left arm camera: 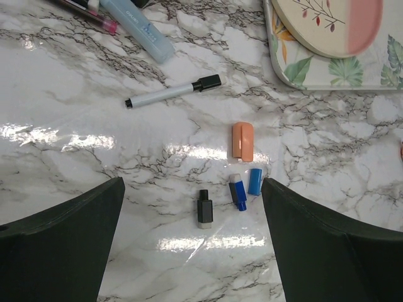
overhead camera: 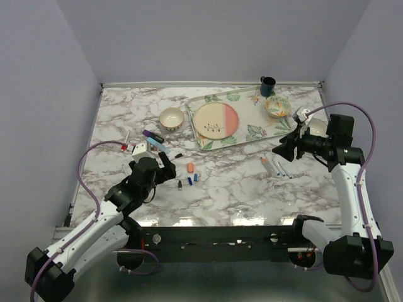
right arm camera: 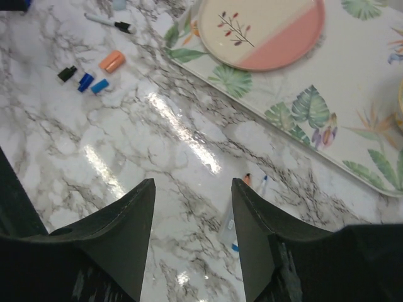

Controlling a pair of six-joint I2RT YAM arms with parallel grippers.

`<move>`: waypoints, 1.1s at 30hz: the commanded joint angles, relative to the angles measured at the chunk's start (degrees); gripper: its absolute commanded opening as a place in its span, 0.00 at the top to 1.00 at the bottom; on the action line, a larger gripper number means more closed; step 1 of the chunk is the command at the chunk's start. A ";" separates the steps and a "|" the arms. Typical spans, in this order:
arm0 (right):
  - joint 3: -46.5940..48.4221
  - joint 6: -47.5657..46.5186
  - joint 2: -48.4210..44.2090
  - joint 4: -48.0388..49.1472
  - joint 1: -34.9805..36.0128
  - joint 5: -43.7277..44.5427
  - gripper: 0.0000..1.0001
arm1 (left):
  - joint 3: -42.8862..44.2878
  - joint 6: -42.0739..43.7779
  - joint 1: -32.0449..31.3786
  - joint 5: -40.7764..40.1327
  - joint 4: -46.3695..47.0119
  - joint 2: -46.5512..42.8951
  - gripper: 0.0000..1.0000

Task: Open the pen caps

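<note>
Caps (overhead camera: 190,167) lie loose on the marble table (overhead camera: 239,195), near its middle and just in front of the left gripper (overhead camera: 166,168). There is an orange cap (left arm camera: 242,139), a blue cap (left arm camera: 254,181) next to a darker blue piece (left arm camera: 237,190), and a black cap (left arm camera: 204,207), all close together and apart from any pen. Judging by that, several pens are already opened. The left gripper hangs over this cluster with its fingers spread wide and nothing between them, probably because this spot serves as the drop place for pulled caps. Beyond the cluster lies a thin pen (left arm camera: 173,92) with its black cap on. Farther off are a thick light blue pen (left arm camera: 138,28), a purple-ended pen (overhead camera: 151,135) and a red-ended pen (overhead camera: 126,139); these look like the work left.

On the other side, the right gripper (right arm camera: 192,184) hovers over the bare-tipped pens (overhead camera: 275,167), which lie side by side just off the near edge of the tray (right arm camera: 302,119). Its fingers stand apart and grasp nothing; the pen tips show beside one fingertip, not between the two
</note>
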 commanded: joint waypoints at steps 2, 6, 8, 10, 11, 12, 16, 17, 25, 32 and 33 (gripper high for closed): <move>-4.25 -0.53 -0.22 -1.15 -0.30 -11.32 0.41 | 1.80 1.40 0.98 -2.54 -1.35 0.39 0.01; -5.84 -1.15 -1.10 -0.80 -0.30 -10.62 0.41 | 1.89 1.58 2.12 -2.81 -0.65 1.27 0.01; -6.01 -1.07 -1.54 -0.27 -0.39 -9.56 0.41 | 1.89 1.49 3.17 -2.55 -0.21 2.06 0.01; -6.10 -0.89 -1.98 0.25 -0.30 -8.16 0.41 | 1.89 1.66 3.97 -1.58 0.41 2.76 0.01; -6.28 -0.63 -2.07 0.34 -0.30 -7.89 0.40 | 1.89 1.75 4.41 -1.40 0.67 3.03 0.01; -6.37 -0.63 -2.16 0.34 -0.30 -7.72 0.40 | 1.89 1.84 5.11 -1.05 1.11 3.29 0.01; -6.54 -0.80 -2.34 0.17 -0.30 -7.80 0.40 | 2.33 2.02 6.96 -0.61 1.20 5.48 0.01; -6.63 -0.89 -2.42 0.17 -0.39 -7.80 0.40 | 2.50 1.76 7.40 -0.44 1.29 5.93 0.01; -6.72 -1.33 -2.69 -0.01 -0.30 -7.54 0.40 | 3.82 0.44 11.26 0.35 1.20 13.56 0.01; -6.63 -1.77 -2.69 -0.45 -0.30 -7.54 0.40 | 9.08 1.13 13.55 0.18 0.58 24.99 0.12; -6.63 -1.77 -2.69 -0.53 -0.30 -7.54 0.40 | 9.70 1.40 13.73 0.35 1.19 26.14 0.13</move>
